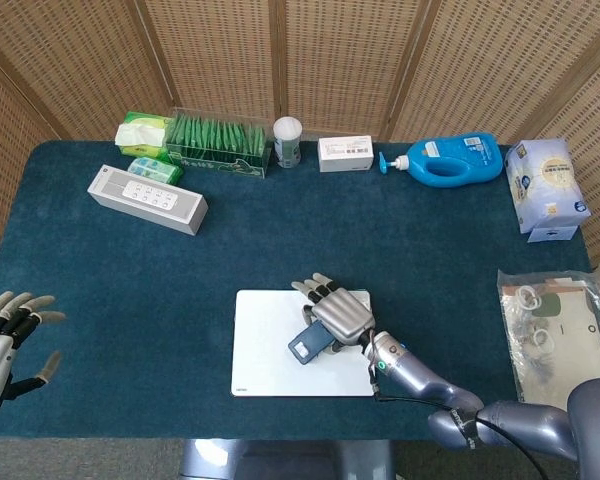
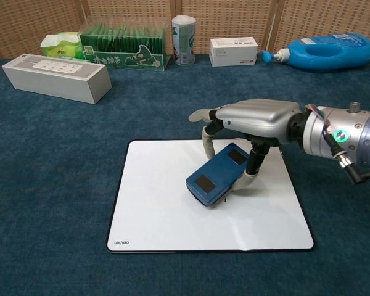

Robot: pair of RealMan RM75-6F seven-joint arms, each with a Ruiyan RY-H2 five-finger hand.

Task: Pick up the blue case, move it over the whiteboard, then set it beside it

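The blue case, a flat dark-blue box with two dark squares on top, hangs tilted just above the whiteboard. My right hand grips its far end from above, thumb on one side and fingers on the other. In the head view the blue case pokes out below my right hand over the right half of the whiteboard. My left hand hovers at the table's near left corner, fingers spread, holding nothing.
Along the back edge stand a white speaker box, a green packet tray, a tissue pack, a white cylinder, a small white box and a blue bottle. A plastic bag lies at right.
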